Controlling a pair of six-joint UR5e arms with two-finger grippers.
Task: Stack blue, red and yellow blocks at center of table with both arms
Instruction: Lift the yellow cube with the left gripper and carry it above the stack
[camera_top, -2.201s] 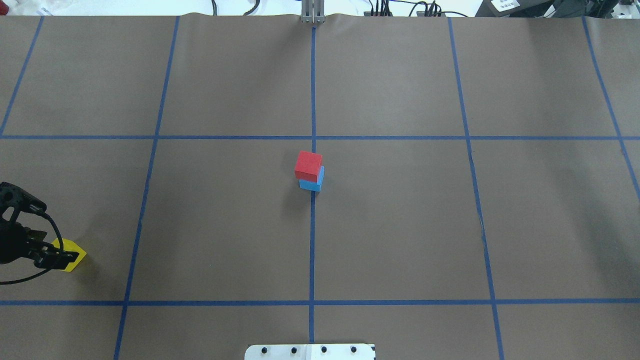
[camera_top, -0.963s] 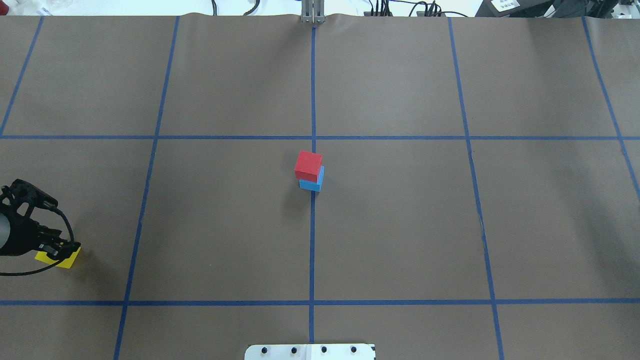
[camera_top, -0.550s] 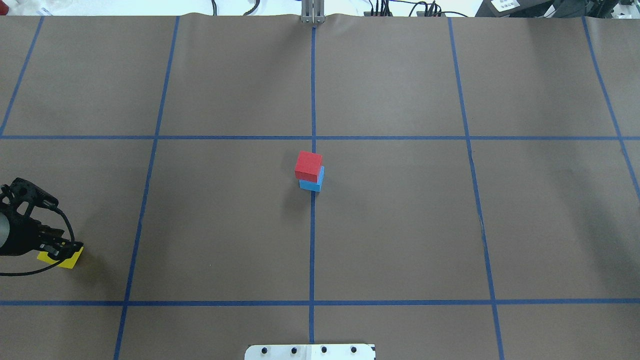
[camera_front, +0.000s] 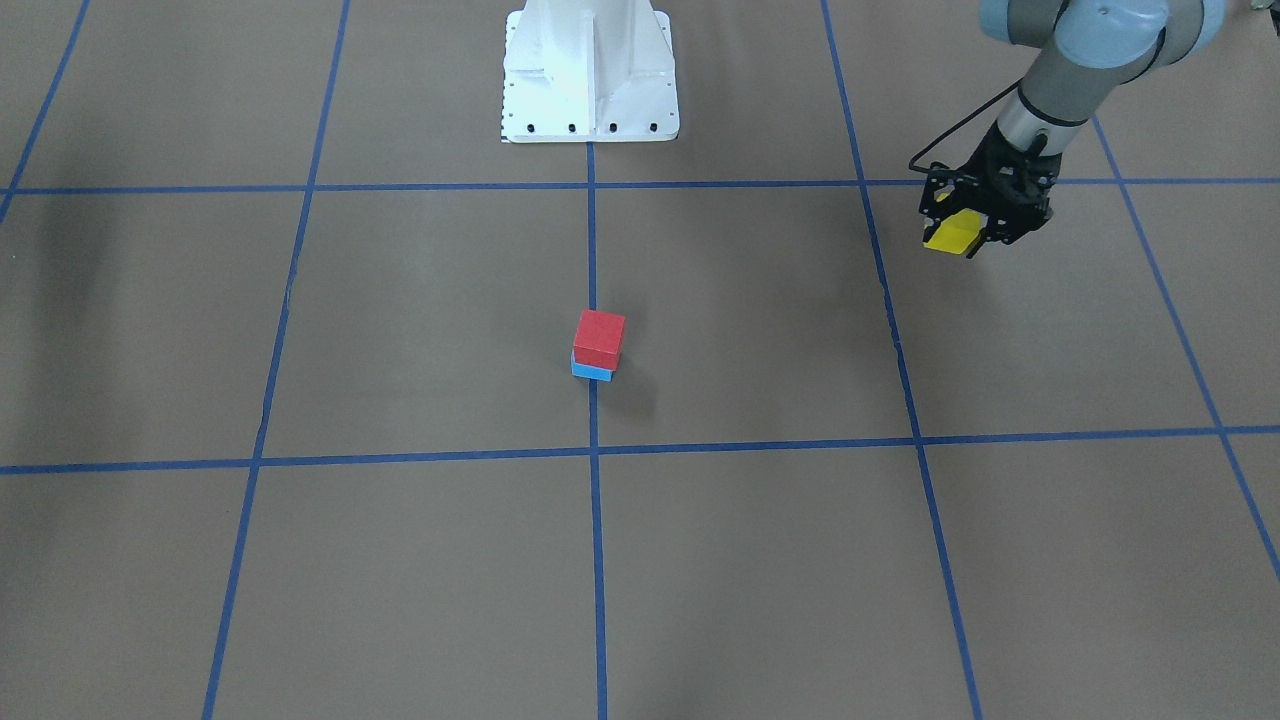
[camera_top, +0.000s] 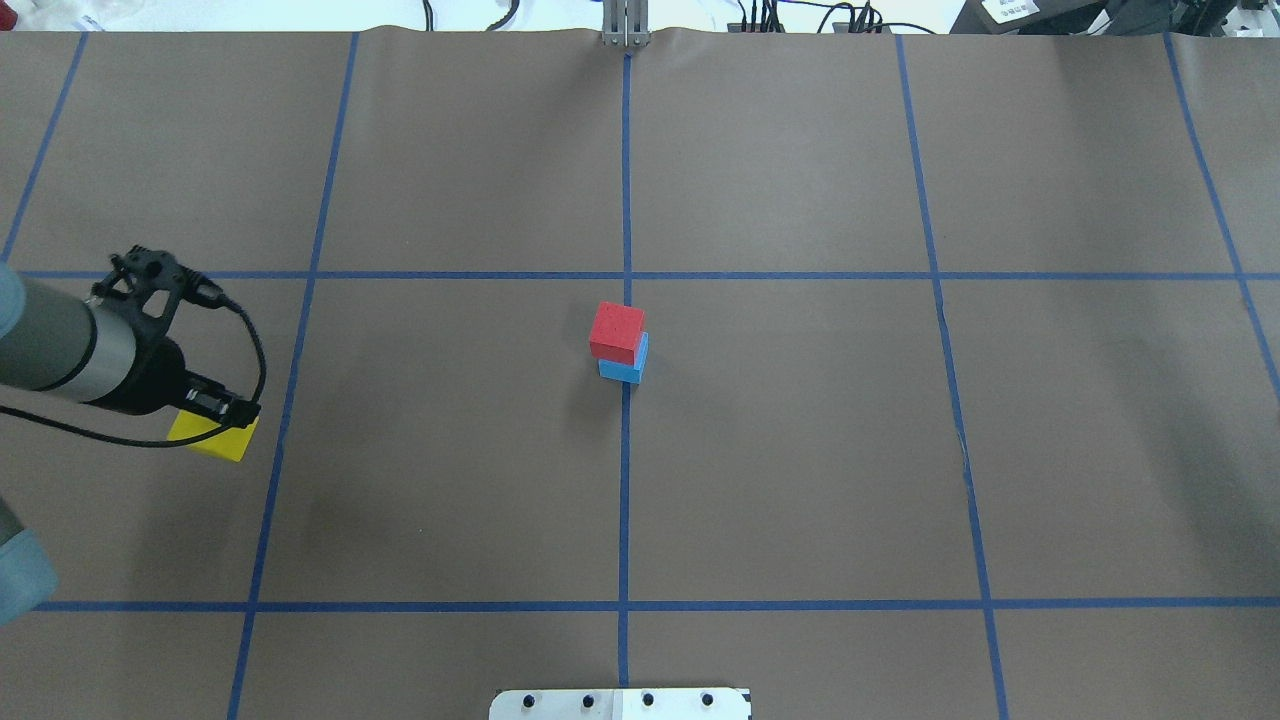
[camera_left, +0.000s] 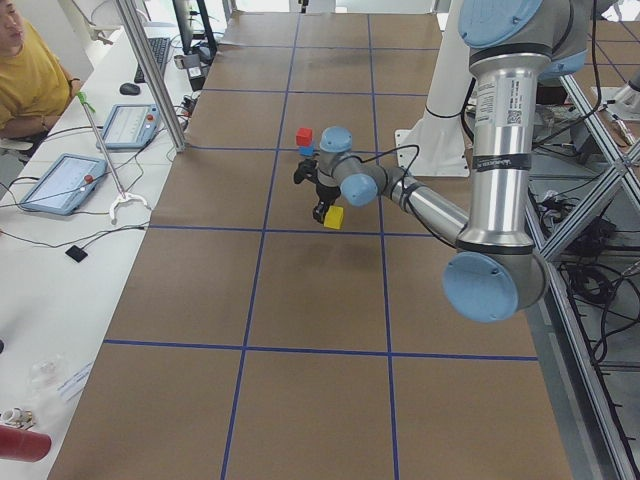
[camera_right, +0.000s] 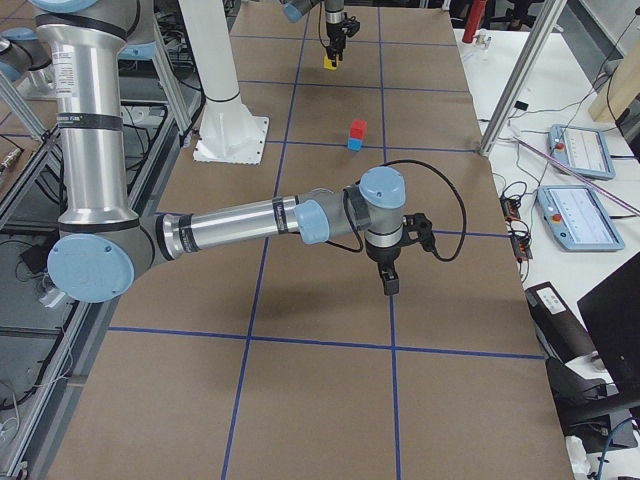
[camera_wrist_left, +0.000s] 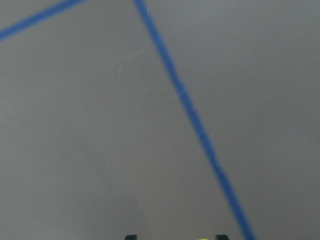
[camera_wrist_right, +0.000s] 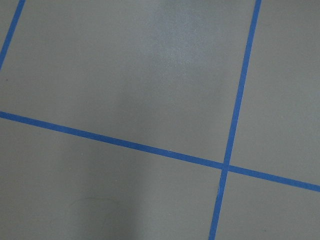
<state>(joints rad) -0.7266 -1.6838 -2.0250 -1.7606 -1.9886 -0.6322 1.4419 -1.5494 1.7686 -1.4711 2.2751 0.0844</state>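
- Brown paper covers the table (camera_top: 800, 450); blue tape lines (camera_top: 625, 200) mark it into large squares.
- White robot base (camera_front: 590, 70) sits on the centre line at the robot's edge of the table.
- Red block (camera_top: 616, 331) rests on the blue block (camera_top: 625, 370) at table centre, right on the middle tape line.
- The red one is not square with the blue one. In the overhead view, blue shows along the red block's right side and below it.
- Left gripper (camera_front: 968, 222) is well out on the robot's left and points down. Its jaws are clamped on the yellow block (camera_top: 212, 438), which shows between them.
- Yellow block is well apart from the centre stack. In the overhead view it lies just left of a lengthwise tape line, in the middle row of squares.
- It looks raised off the paper, though no view shows the gap sharply.
- Left wrist camera shows two dark fingertips (camera_wrist_left: 130, 237) at the bottom edge with a sliver of yellow between them. Beyond that is only paper and tape.
- Right gripper (camera_right: 388, 277) appears clearly only in the side view from the robot's right. It points down over bare paper, well apart from the stack. I cannot tell how its jaws are set.
- Right wrist camera shows paper and a tape crossing.
- An operator in a yellow shirt (camera_left: 25, 75) sits at a side bench.
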